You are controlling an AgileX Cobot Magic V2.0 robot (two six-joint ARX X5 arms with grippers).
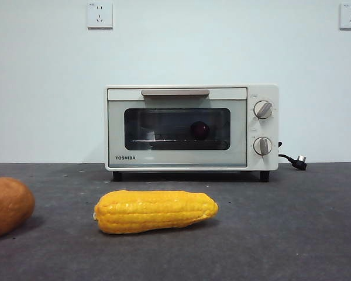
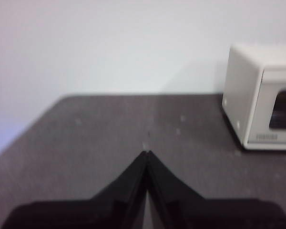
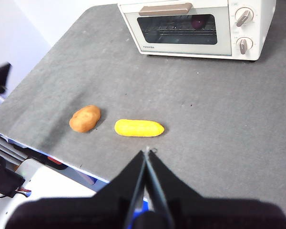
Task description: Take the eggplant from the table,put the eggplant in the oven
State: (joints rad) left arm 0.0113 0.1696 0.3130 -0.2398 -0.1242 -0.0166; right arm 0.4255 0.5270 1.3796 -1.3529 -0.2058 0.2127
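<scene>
Round dark-purple eggplant [image 1: 200, 130] sits on the wire rack inside the cream-white TOSHIBA toaster oven [image 1: 191, 127], glass door closed, on the dark grey matte table [image 1: 292, 222]. Yellow corn cob [image 1: 155, 211] lies before the oven, orange-brown rounded vegetable [image 1: 7, 205] beside it, nothing touching. Left gripper [image 2: 147, 153] and right gripper [image 3: 147, 150] both pinched closed, empty; only the right wrist view shows the table's front edge.

We found the oven [image 1: 191, 127] standing at the back of the table [image 1: 292, 234], close to the wall [image 1: 47, 82], its door shut. The eggplant [image 1: 200, 130] sat inside it on the wire rack [image 1: 164, 141], behind the window. In front of the oven lay the corn cob [image 1: 155, 211], and left of the cob, apart from it, the rounded vegetable [image 1: 7, 205].
</scene>
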